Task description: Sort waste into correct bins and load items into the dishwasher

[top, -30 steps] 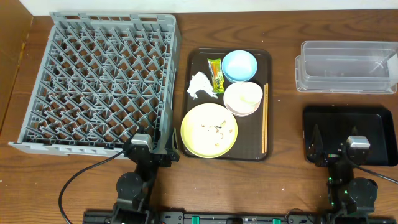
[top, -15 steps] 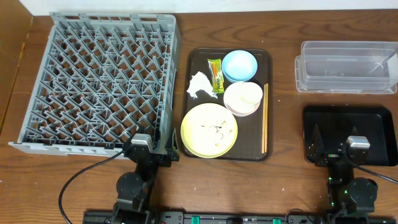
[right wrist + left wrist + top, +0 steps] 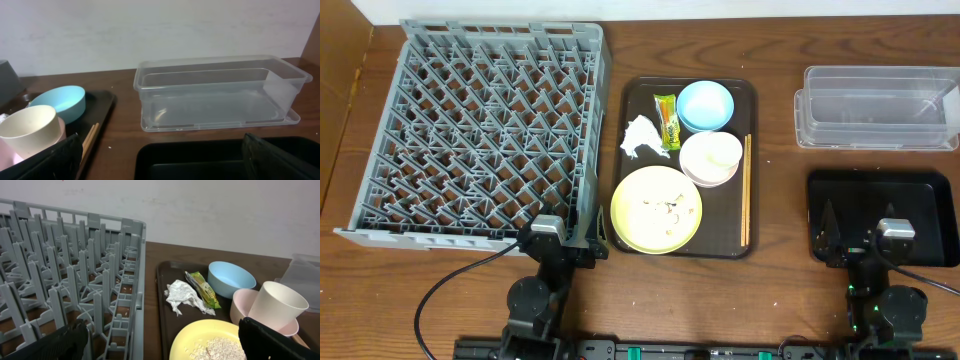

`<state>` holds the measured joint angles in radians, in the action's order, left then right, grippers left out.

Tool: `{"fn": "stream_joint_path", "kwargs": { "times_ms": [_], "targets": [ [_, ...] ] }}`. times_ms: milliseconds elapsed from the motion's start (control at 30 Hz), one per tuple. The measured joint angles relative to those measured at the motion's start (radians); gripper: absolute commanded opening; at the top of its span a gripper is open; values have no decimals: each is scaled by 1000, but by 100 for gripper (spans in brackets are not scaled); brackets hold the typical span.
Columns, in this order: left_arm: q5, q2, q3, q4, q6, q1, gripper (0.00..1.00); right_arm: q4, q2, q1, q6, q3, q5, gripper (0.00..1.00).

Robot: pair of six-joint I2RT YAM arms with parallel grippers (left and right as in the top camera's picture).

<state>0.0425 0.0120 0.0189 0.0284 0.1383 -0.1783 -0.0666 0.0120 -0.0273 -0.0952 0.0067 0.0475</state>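
Waste sits on brown tray mid-table: tissue and wrapper toward its far-left corner, scraps on plate at its near-left corner. Nearest hand is left gripper, at table's near edge, just beside near-right corner of rack, jaws wide, holding nothing. Tissue lies ahead and slightly right of it. Over near-left corner of black tray hovers right gripper, also wide and empty; tub lies ahead of it, toward table's far-right corner. Chopsticks lie along brown tray's right edge, long axis near-to-far, closer to right arm. Likely call: left arm takes waste first, though both bins stand on right side. Versus earlier frames nothing differs: arms and things all in same places.
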Motion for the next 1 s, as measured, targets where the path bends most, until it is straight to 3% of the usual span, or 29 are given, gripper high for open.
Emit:
{"fn": "stream_joint_path", "kwargs": {
  "times_ms": [100,300,500,733,1000],
  "targets": [
    [17,0,-2,-24,26,0,97,0,0,0,0,0,0,99],
    [384,0,-9,-176,394,0,97,0,1,0,0,0,0,99],
    [548,0,-13,-406,693,0,97,1,1,0,0,0,0,99],
    [579,0,-13,-447,756,0,97,0,1,0,0,0,0,99],
    [462,29,-11,-435,755,0,96,0,1,0,0,0,0,99]
  ]
}}
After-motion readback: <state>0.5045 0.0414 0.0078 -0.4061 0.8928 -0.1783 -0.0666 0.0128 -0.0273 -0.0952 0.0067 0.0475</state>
